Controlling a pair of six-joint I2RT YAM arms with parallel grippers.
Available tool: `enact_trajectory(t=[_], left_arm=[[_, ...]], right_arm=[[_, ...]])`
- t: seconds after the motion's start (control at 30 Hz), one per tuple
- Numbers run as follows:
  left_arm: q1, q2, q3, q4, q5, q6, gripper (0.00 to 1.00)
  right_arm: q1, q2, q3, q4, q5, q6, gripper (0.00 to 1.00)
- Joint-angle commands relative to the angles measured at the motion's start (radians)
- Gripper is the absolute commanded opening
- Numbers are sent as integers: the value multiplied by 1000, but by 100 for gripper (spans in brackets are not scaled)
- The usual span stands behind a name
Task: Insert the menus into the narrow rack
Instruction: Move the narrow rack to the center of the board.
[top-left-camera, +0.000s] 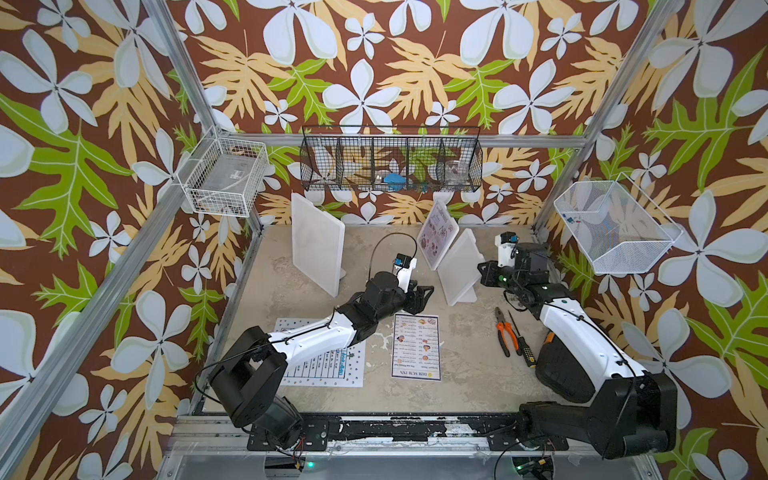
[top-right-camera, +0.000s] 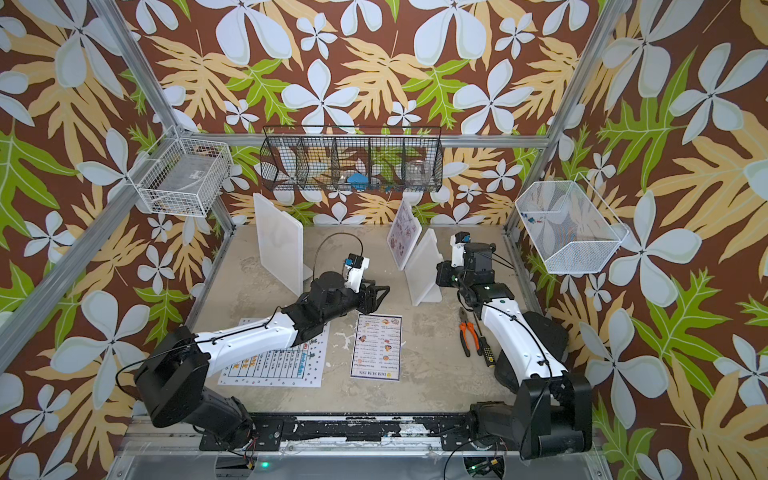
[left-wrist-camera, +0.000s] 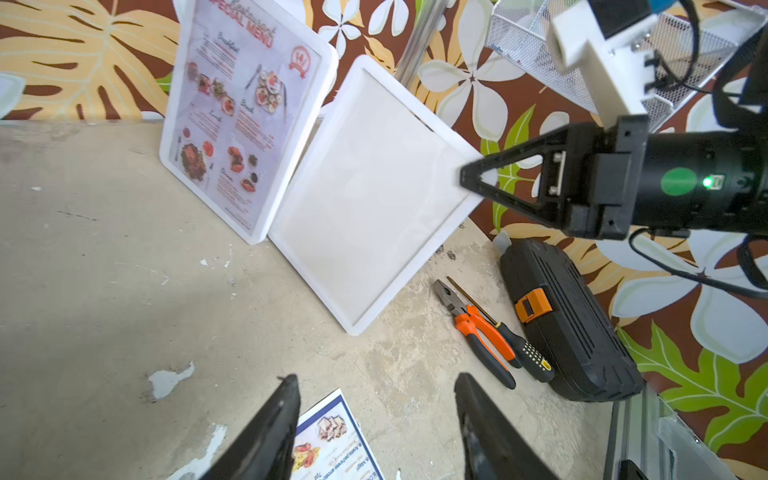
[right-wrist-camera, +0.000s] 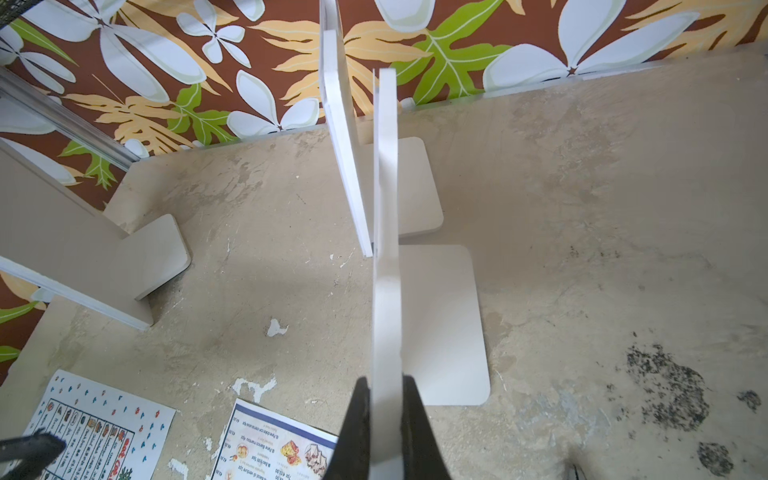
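DIM SUM INN menu (top-left-camera: 415, 347): flat, long axis toward rack (top-left-camera: 457, 266); left gripper (top-left-camera: 426, 297) spread above rack-side end; right gripper (right-wrist-camera: 384, 386) pinches rack.

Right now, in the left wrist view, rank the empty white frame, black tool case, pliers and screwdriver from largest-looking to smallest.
1. empty white frame
2. black tool case
3. pliers and screwdriver: similar length. The pliers look bulkier, but they cover part of the screwdriver, so I leave them tied.
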Motion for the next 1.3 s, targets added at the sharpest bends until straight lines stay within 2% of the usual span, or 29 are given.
enact_trajectory(t=[0.0, 0.33, 0.6, 0.77, 1.0, 1.27], left_arm=[[28, -21, -7, -16, 18, 24, 61], [73, -69, -32, -45, 16, 34, 61], [105, -116, -68, -43, 3, 6, 61], [149, -171, -103, -49, 6, -30, 62], [166, -236, -121, -125, -29, -23, 70], [166, -303, -145, -211, -94, -24, 95]], right_arm=[[1, -13, -3, 23, -67, -44, 2], [19, -65, -17, -55, -34, -173, 0], [80, -95, -46, -39, -126, -290, 0], [102, -33, -11, -30, -247, -339, 0], [117, 109, 106, -42, -444, -445, 0], [158, 287, 334, -202, -516, -656, 0]])
